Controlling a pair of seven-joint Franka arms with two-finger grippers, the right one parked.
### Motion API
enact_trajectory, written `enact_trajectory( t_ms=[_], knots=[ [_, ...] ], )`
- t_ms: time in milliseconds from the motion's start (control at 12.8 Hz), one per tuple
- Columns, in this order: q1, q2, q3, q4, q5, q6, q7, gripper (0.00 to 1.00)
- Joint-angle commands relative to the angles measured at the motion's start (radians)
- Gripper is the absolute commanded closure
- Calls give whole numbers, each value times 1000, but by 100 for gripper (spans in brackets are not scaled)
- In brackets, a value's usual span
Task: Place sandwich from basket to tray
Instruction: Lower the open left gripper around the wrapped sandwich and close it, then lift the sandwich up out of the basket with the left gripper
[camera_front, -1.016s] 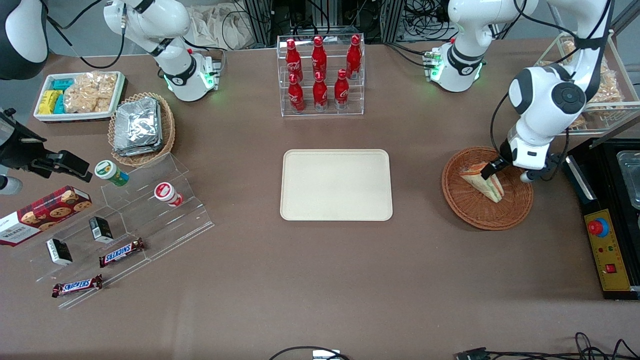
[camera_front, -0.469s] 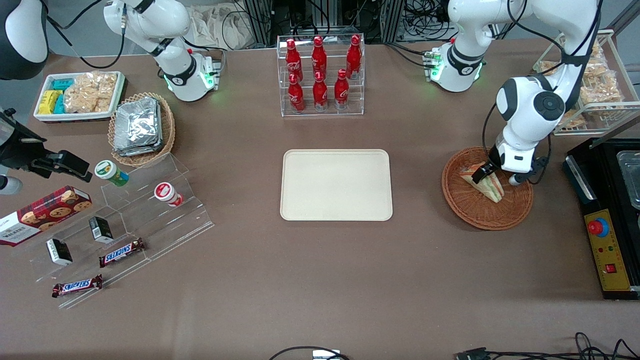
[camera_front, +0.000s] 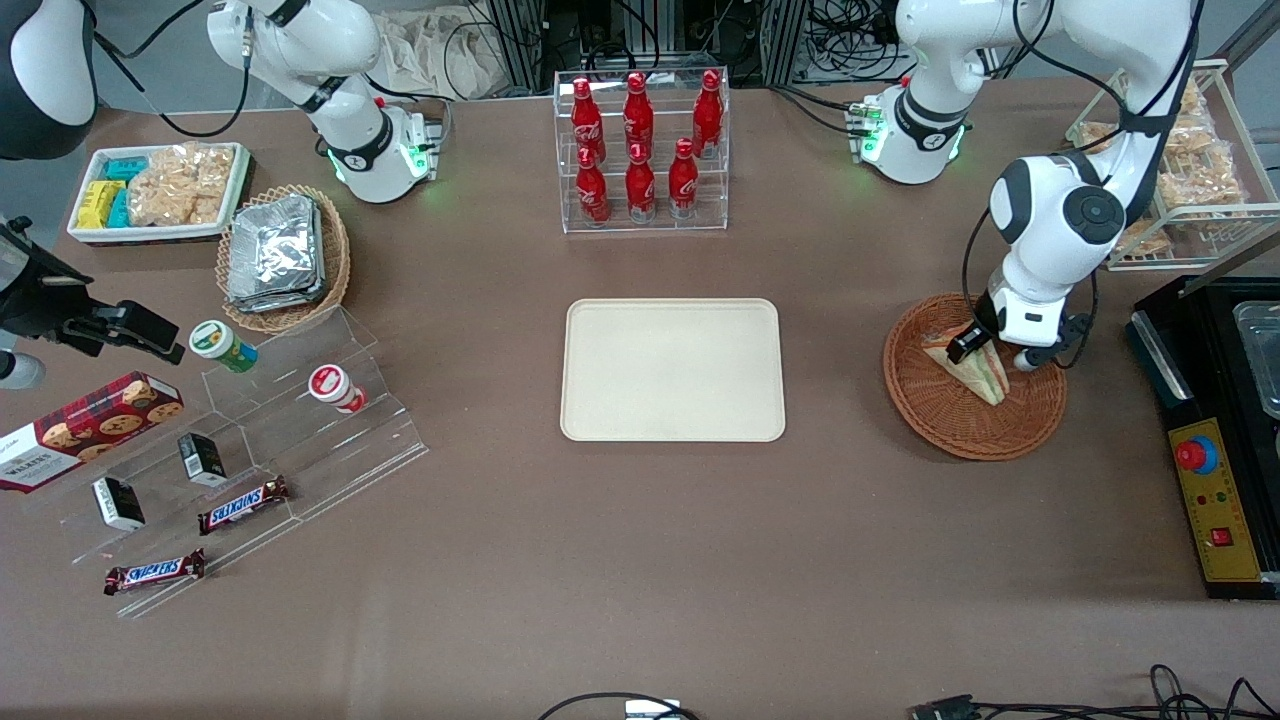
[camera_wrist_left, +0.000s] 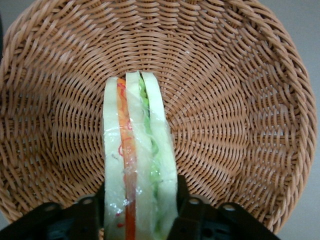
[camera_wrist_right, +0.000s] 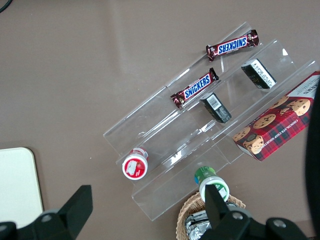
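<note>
The sandwich (camera_front: 975, 366) is seen inside the round wicker basket (camera_front: 940, 418), which stands toward the working arm's end of the table, well apart from the tray (camera_front: 672, 370). The wedge is wrapped in clear film, and its orange, red and green filling layers are shown edge-on in the wrist view (camera_wrist_left: 139, 165), with the basket's weave (camera_wrist_left: 235, 100) curving around it. The gripper (camera_front: 968, 342) is lowered into the basket at the wedge's end farther from the front camera, and its dark fingers (camera_wrist_left: 86, 212) are seen pressed against the two bread faces, so the sandwich is pinched between the jaws. The wedge still rests on the basket floor. Nothing is held in the tray. Red bottles (camera_front: 637, 150) are kept in a clear rack (camera_front: 645, 222) farther from the front camera than the tray. Toward the parked arm's end, foil packets (camera_front: 275, 252) are stacked in a lighter oval basket (camera_front: 335, 262). The arm's wrist hides part of the round basket's rim in the front view.
</note>
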Motion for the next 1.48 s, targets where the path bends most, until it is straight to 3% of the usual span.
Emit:
enact_trajectory(
  t_ms=[0,234,547,781,1016,1406],
  knots=[
    [-17,-31,-2,2,8,-4,19,100],
    [-17,-97,-11,14,14,-77,102,100],
    [-17,-218,-13,77,14,-290,359,100],
    [-17,-283,-40,96,14,-350,553,100],
    [-17,-288,-118,117,11,-350,601,100],
    [-19,-245,-314,172,-37,-349,477,100]
  ],
)
